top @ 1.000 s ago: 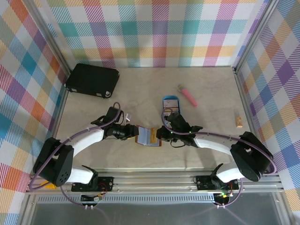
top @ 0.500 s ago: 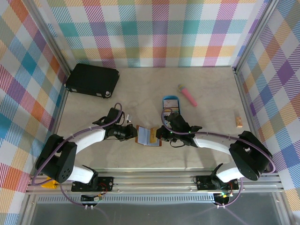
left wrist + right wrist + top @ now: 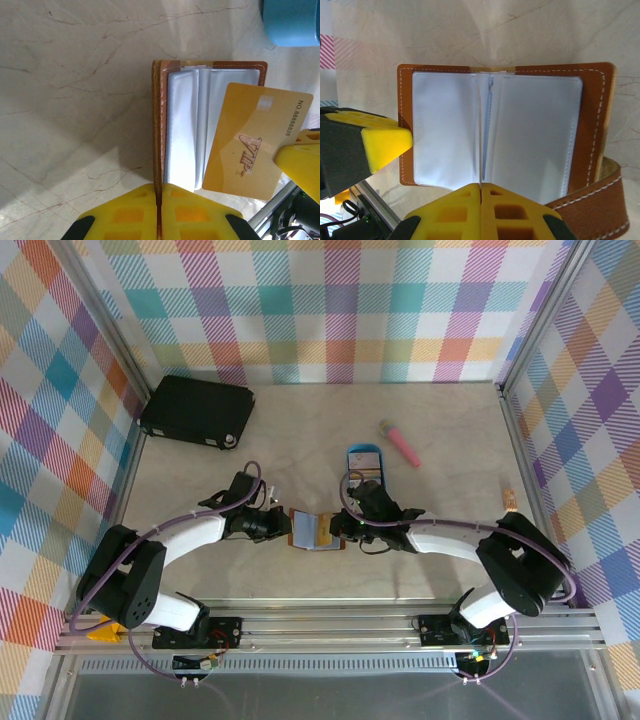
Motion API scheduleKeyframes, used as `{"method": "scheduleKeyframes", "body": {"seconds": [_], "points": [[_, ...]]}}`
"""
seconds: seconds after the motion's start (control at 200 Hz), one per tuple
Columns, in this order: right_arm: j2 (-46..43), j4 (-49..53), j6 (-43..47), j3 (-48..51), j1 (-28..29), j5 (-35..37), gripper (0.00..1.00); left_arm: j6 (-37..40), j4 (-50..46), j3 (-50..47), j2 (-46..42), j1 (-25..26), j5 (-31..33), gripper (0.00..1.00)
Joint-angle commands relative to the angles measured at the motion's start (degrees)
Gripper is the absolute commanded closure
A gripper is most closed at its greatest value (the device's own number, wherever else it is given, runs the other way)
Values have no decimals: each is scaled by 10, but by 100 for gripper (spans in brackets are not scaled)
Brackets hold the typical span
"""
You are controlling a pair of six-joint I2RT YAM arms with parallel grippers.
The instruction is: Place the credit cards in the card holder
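The left claw [image 3: 158,200] is closed, its yellow pads pinching the stitched brown leather edge of the card holder [image 3: 182,125], which lies spread open on the tabletop [image 3: 200,490] directly ahead of it with the pale blue-grey pockets facing up. Across the holder from it, the right claw [image 3: 480,192] is also closed, gripping one gold credit card [image 3: 252,145] by a long edge. From the left wrist the card's face can be read: "VIP" in raised slanted letters near the middle, and along one long edge a printed line, "NO" followed by digits starting 8888 – the last ones are too small to be sure of. The card sits tilted, its leading edge over the pockets beside the centre fold; whether it has entered a pocket cannot be told. The holder's snap strap [image 3: 600,200] curls out just to the right of the right claw's pads. A blue tray [image 3: 363,462] lies just beyond the right claw, with a pink stick [image 3: 400,443] farther beyond and to its right.
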State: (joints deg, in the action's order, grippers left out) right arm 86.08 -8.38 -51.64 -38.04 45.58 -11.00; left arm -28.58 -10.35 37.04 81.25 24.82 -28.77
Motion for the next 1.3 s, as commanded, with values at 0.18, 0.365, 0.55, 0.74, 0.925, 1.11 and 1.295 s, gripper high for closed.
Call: {"method": "scheduleKeyframes", "body": {"seconds": [0.18,0.365,0.55,0.74,0.925,1.11,1.295], "points": [[22,-43,-10,-13,2,-19,100,25,-14,-6,1,-4,20,92],[30,-55,-15,-13,1,-27,100,28,-20,-4,5,-4,25,92],[41,-64,-18,-12,-1,-32,100,30,-21,-3,3,-4,24,92],[56,-76,-26,-10,-6,-42,100,33,-23,-1,10,-4,26,92],[68,-64,-30,-18,-6,-44,100,36,-33,5,12,-4,31,92],[82,12,-25,-47,-6,-37,100,38,-40,9,11,-4,36,93],[92,66,-19,-65,-6,-20,100,40,-47,15,16,-4,38,93]]}}
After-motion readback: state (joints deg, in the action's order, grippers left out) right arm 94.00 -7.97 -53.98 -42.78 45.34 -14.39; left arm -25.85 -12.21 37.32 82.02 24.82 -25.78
